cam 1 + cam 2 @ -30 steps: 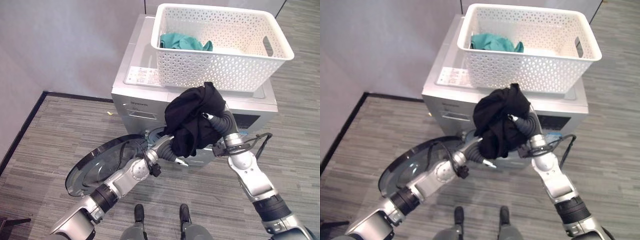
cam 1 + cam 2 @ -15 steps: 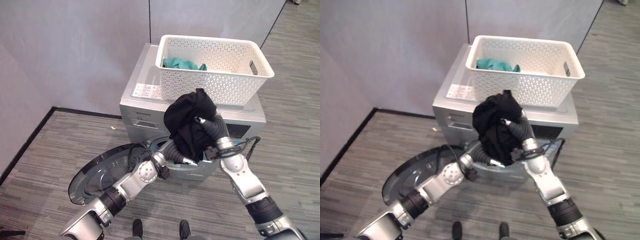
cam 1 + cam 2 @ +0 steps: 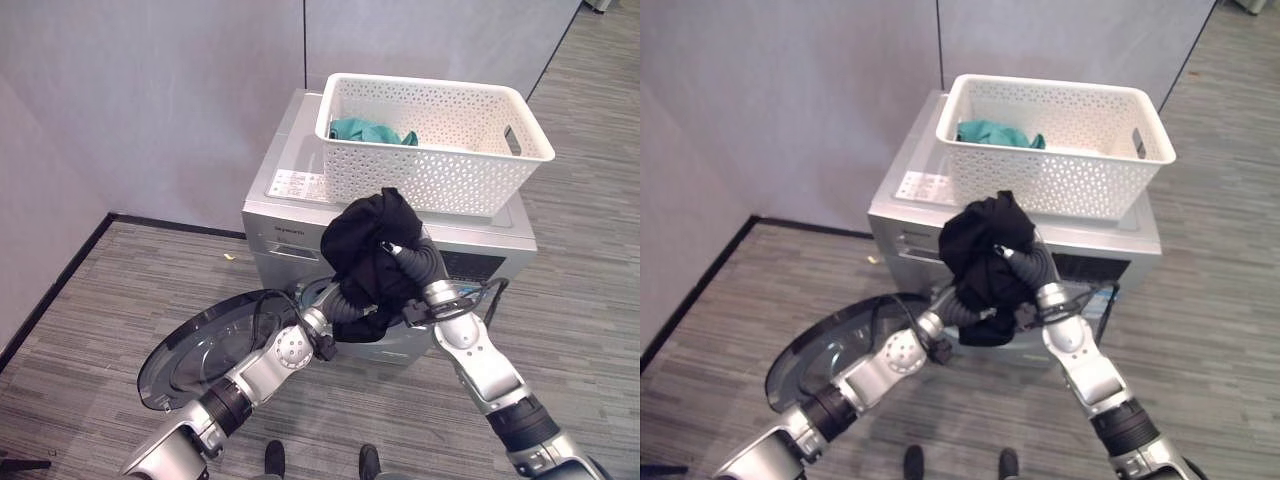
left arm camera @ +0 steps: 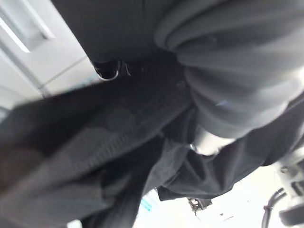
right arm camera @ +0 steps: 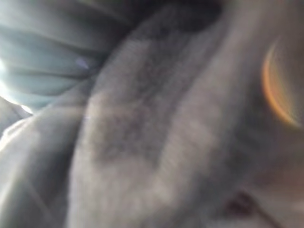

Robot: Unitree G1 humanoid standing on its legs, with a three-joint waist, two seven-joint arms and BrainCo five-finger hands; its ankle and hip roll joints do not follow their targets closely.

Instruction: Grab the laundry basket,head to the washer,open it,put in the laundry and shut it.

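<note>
A white perforated laundry basket [image 3: 440, 170] stands on top of the silver washer [image 3: 292, 216], with a teal garment [image 3: 372, 131] in its far left corner. The washer's round door [image 3: 205, 345] hangs open to the left, low down. My right hand [image 3: 415, 268] is shut on a bunched black garment [image 3: 362, 245] in front of the drum opening, below the basket. My left hand [image 3: 345, 312] is in front of that cloth's lower part, in plain view, and is closing on it. Black cloth [image 4: 142, 114] lies right before the left wrist camera.
A grey partition wall stands behind and to the left of the washer. Grey striped floor lies all round it. The open door takes up the floor room to the washer's front left.
The camera has pulled back and shifted. My right hand has brought the black garment slightly to the left. The left hand is closing on the front of the cloth.
</note>
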